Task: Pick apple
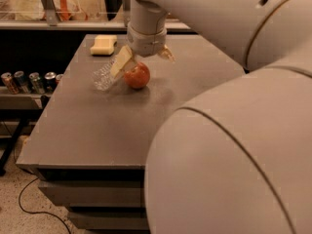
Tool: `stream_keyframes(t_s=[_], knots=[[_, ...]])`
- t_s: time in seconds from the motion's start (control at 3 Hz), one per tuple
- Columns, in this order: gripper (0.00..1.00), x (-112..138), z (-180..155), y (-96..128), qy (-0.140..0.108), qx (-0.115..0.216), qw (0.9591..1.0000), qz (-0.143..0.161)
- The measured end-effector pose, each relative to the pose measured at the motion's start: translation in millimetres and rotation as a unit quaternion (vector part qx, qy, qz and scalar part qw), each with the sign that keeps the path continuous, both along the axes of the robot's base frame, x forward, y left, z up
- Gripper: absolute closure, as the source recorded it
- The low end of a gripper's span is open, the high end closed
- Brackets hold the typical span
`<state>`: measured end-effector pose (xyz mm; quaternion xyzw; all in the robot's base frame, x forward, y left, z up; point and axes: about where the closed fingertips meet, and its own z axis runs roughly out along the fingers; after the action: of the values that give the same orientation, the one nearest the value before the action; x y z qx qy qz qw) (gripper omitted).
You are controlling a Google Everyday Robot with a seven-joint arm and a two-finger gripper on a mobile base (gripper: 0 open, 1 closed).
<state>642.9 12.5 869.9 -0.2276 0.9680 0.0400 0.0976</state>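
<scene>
**Q:** Where is your gripper hanging at this moment?

**A:** Your gripper [143,62] is hovering low over the far middle of the grey table [97,130], directly above the apple [137,76]. Its fingers [121,62] are standing wide apart and holding nothing, one on each side of the fruit.

**Q:** And the apple itself?

**A:** The red-orange apple is resting on the table under the gripper. The pale finger on the picture's left is slanting down close to the apple's upper edge. You cannot tell whether the two are touching.

**Q:** What is crowding it?

**A:** A clear bottle [102,77] is lying on its side just beside the apple, on the picture's left. That same pale finger is crossing in front of the bottle's end nearest the apple. A pale yellow sponge block [104,45] is sitting near the table's far left corner, well apart from both. Off the table, a row of cans [29,81] is standing on a lower shelf [19,97] at the left. Your own arm [234,145] is filling the right and lower view, covering the table's right side.
</scene>
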Motion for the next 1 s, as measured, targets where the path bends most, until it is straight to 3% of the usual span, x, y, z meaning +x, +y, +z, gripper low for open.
stream_keyframes(t_s=[0.33,1.0], knots=[[0.00,-6.2,-1.1,-15.4,-0.005,-0.008,0.9998,-0.017],[0.41,-14.7,-2.5,-20.9,0.000,-0.030,0.9992,-0.027]])
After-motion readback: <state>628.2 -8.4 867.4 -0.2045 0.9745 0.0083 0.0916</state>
